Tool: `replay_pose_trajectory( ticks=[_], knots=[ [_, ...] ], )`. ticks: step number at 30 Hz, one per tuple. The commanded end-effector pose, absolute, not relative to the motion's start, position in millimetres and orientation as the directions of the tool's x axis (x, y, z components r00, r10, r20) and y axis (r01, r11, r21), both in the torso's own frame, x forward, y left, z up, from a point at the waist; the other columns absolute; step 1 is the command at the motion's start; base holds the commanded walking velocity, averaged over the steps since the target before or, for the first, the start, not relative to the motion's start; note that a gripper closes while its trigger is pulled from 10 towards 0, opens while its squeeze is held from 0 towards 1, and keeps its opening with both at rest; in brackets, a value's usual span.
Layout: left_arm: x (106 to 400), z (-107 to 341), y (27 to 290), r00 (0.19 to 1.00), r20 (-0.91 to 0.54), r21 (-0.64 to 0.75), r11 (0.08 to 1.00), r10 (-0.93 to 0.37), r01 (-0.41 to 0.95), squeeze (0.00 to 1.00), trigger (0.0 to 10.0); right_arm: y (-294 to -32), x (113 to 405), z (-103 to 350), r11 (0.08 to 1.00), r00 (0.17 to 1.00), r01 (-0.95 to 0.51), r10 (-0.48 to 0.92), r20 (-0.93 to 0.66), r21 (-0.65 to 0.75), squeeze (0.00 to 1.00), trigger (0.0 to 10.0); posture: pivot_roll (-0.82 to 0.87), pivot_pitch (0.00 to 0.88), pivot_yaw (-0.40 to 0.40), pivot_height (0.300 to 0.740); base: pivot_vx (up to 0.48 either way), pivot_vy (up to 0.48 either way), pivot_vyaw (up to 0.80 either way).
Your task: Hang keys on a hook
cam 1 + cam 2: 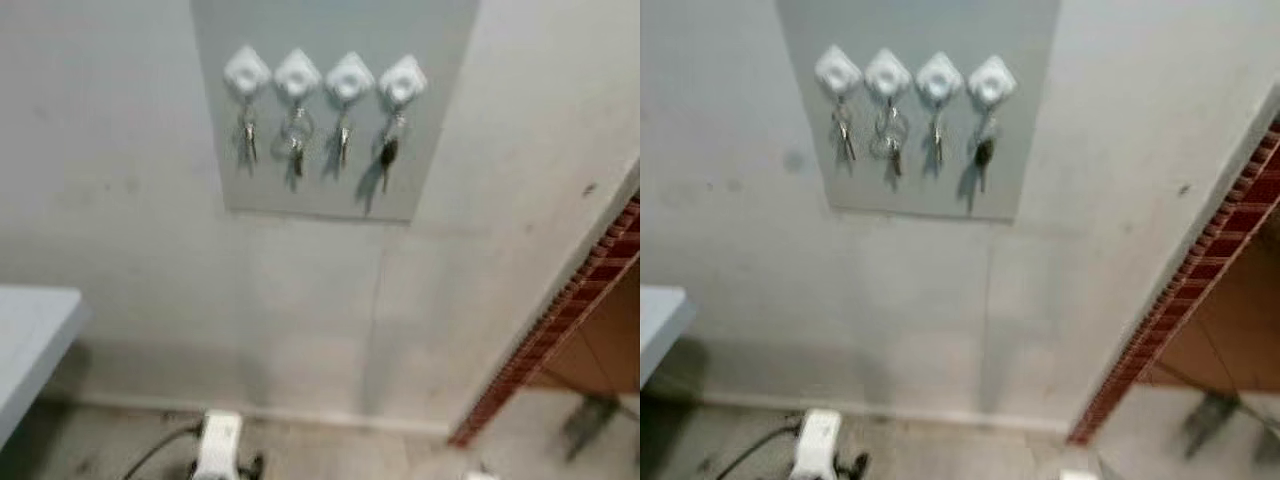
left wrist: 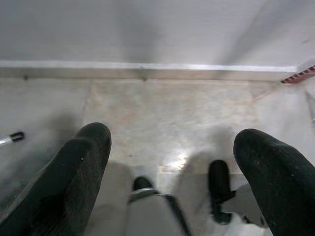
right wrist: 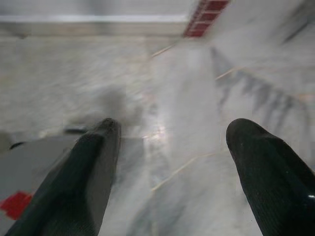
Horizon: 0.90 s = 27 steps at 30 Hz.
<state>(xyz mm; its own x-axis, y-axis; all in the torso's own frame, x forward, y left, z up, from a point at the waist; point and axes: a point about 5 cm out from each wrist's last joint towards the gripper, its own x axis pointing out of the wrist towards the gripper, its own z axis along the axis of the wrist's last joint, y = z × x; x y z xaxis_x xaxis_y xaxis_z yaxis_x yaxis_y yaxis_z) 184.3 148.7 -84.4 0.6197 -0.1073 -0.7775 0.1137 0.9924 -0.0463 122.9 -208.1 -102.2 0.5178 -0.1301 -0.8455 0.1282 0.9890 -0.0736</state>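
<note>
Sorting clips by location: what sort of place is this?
Probably a home entryway or hallway: a grey panel on a plain wall holds four white hooks, each with keys hanging; a brick edge marks an opening to the robot's right, and the floor is marble-like tile.

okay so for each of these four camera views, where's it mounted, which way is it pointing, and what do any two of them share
Left eye view: head, facing the wall's hook board with four key sets.
Right eye view: head, same board and brick edge.
Left wrist view: left arm, facing the floor; open left claw.
Right wrist view: right arm, facing marble floor; open right claw.
Both wrist views share the baseboard.
</note>
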Motion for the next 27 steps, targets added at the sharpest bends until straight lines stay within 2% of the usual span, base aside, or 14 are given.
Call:
replay_pose_trajectory(
  ticks=[1, 27],
  knots=[
    [182.8, -84.7, 160.0, 0.617, -0.783, -0.023, 0.994, -0.084, 0.106, 0.0, 10.0, -200.5, 124.4, -103.0, 0.99, 0.522, 0.132, -0.115, -0.845, -0.053, 0.0, 10.0, -0.04, 0.0, -0.024, 0.74, 0.0, -0.311, 0.0],
    [183.1, -84.3, 164.1, 0.618, -0.783, -0.022, 0.995, -0.076, 0.094, 0.0, 10.0, -199.1, 125.2, -102.9, 0.989, 0.526, 0.144, -0.109, -0.844, -0.038, 0.0, 10.0, -0.03, 0.001, -0.023, 0.74, 0.0, -0.311, 0.0]
  ],
)
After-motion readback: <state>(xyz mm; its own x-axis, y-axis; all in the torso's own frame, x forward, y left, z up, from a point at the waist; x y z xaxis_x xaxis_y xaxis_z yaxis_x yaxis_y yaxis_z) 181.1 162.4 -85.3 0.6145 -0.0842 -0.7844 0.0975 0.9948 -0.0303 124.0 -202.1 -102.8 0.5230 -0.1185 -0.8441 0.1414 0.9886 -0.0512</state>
